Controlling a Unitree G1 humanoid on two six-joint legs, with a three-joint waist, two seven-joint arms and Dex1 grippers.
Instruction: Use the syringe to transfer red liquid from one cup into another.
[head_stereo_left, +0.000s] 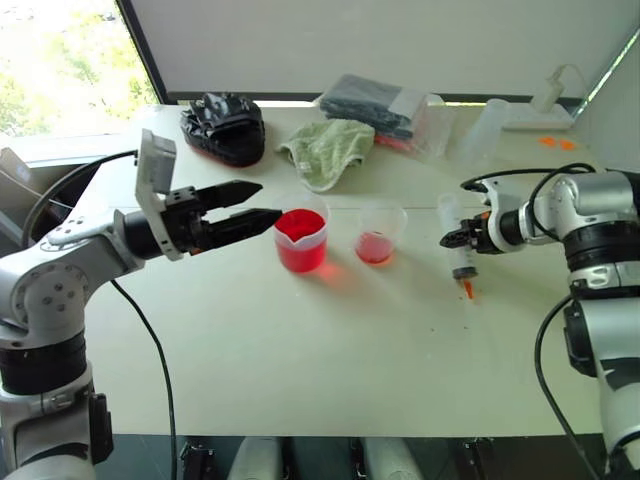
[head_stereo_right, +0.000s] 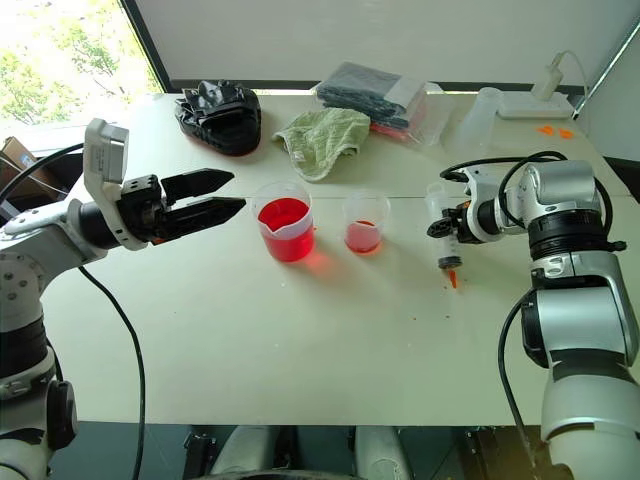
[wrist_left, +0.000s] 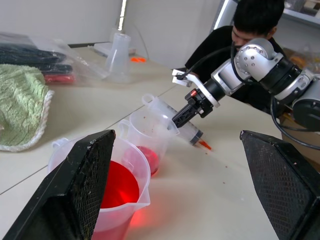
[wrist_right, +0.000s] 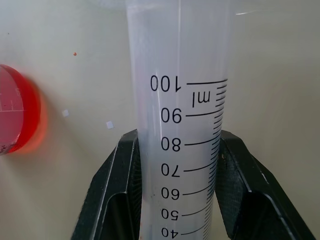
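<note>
Syringe (head_stereo_left: 462, 252): large clear plastic barrel with printed scale and orange-red tip, pinched across the barrel by the right gripper (head_stereo_left: 459, 238), tip down at the white table (head_stereo_left: 300, 350), probably to steady it. Landmark: wide spouted clear beaker (head_stereo_left: 301, 240) of bright red liquid (head_stereo_left: 299, 227). The syringe stands well right of it; the narrow clear cup (head_stereo_left: 379, 232), red at its base, sits between. Left gripper (head_stereo_left: 262, 203), fingers spread and empty, hovers just left of the beaker, seemingly ready to brace it.

Two red-filled cups (head_stereo_left: 301, 240) (head_stereo_left: 377, 235), one syringe (head_stereo_left: 459, 245).
</note>
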